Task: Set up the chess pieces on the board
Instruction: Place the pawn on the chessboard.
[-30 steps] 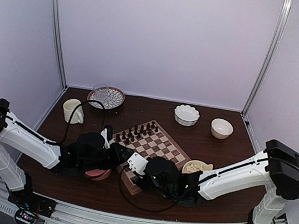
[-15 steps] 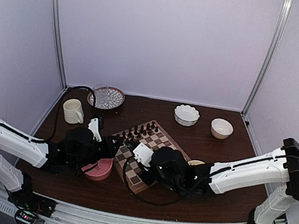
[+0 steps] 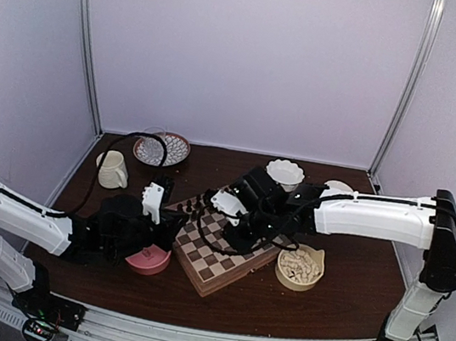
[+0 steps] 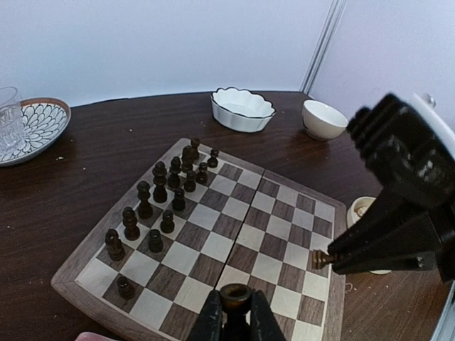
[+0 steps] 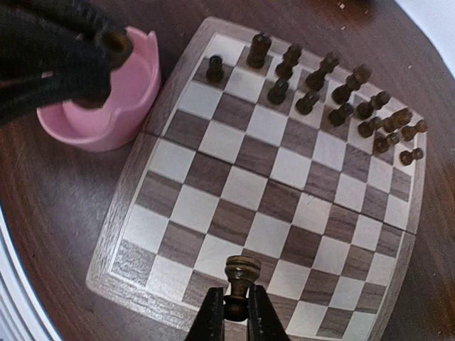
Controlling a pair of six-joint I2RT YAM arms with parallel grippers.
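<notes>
Moved: my right gripper (image 5: 237, 304), swung from the 6 o'clock edge of the square brown-and-cream checked wooden chessboard (image 5: 242, 188) toward 12. Fingers clamped on a dark brown carved piece (image 5: 242, 273). Left gripper (image 4: 235, 316): clamped on a second dark piece (image 4: 235, 295). Dark rows (image 4: 160, 195), 11 o'clock: incomplete, two placements pending.

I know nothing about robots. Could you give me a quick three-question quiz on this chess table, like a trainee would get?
1. True or false: the left pincer is open and empty.
2. Where do the dark pieces stand on the board? A) spread everywhere B) crowded along one side C) in the middle
3. What colour is the bowl nearest the left pincer?
Key: 1 false, it is shut on a dark piece. 2 B. 3 pink.
</notes>
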